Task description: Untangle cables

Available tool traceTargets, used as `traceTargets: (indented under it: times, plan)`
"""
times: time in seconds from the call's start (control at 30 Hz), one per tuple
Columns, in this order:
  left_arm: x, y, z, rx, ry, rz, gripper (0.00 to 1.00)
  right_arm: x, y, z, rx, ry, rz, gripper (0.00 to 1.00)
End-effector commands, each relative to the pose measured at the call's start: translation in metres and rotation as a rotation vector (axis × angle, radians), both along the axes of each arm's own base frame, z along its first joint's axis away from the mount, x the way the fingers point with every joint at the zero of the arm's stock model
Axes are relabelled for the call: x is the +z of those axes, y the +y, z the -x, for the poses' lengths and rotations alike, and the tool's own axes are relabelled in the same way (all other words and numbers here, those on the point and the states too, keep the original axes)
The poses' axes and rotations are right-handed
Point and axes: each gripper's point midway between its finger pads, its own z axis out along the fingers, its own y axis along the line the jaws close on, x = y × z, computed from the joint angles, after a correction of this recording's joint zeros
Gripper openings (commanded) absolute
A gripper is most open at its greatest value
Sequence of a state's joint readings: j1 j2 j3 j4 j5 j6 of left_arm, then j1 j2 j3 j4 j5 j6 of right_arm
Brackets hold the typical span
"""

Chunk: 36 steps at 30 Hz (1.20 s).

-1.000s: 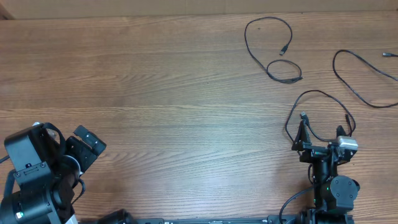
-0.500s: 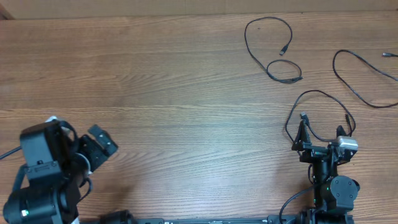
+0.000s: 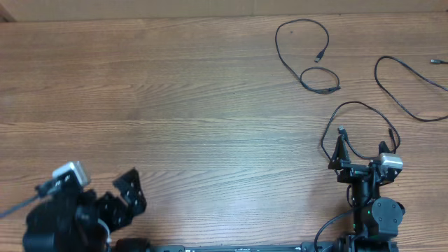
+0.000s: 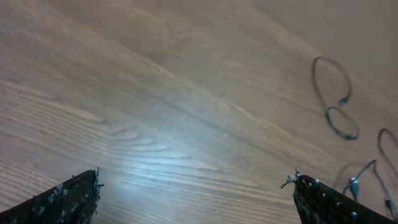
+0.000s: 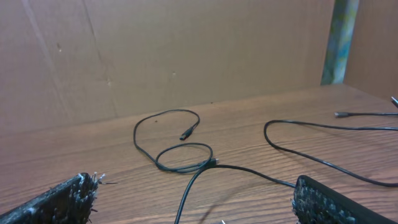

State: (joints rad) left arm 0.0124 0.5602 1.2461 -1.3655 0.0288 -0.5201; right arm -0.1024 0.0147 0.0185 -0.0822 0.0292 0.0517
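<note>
Three thin black cables lie apart at the right of the table. One cable with a small loop (image 3: pixel 320 92) is at the back; it also shows as the looped cable (image 5: pixel 166 112) and, far off, the looped cable (image 4: pixel 314 78). A second cable (image 3: pixel 420 119) runs to the right edge. The third cable (image 3: pixel 357 103) arches just beyond my right gripper (image 3: pixel 362 155), and this arching cable (image 5: pixel 249 169) runs down between the spread fingers. My right gripper (image 5: pixel 196 202) is open and holds nothing. My left gripper (image 3: pixel 133 190) is at the near left, and this left gripper (image 4: pixel 196 199) is open over bare wood.
The wooden table (image 3: pixel 175 105) stretches between the two arms. A brown cardboard wall (image 5: pixel 186 50) stands behind the table's far edge. The right arm's own thicker wire (image 3: pixel 325 231) hangs by its base.
My left arm has swung toward the near edge and to the right, turning its gripper. The right arm and the three cables have not moved.
</note>
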Motion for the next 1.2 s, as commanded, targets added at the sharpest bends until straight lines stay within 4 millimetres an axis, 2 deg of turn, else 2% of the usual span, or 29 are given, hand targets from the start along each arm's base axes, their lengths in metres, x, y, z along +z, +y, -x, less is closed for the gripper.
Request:
traceTargets:
  times: [0.0,0.23,0.47,0.63,1.0,1.17]
  plan:
    - [0.014,0.000,0.018,-0.012,-0.100,-0.017,1.00,-0.001,0.002,0.000,0.008,-0.007,0.005,1.00]
    - [0.028,-0.004,0.053,-0.049,-0.270,-0.014,1.00,-0.001,0.002,0.000,0.008,-0.007,0.005,1.00]
    - [0.033,-0.004,0.081,-0.065,-0.390,-0.009,1.00,-0.001,0.002,0.000,0.008,-0.007,0.005,1.00]
    - [0.019,-0.003,0.096,-0.066,-0.368,-0.010,1.00,-0.001,0.002,0.000,0.008,-0.007,0.005,1.00]
    - [-0.039,-0.001,0.139,-0.068,-0.229,-0.012,0.99,-0.001,0.002,0.000,0.008,-0.007,0.005,1.00]
    - [-0.037,0.000,0.142,-0.070,-0.249,-0.015,1.00,-0.001,0.002,0.000,0.008,-0.007,0.005,1.00]
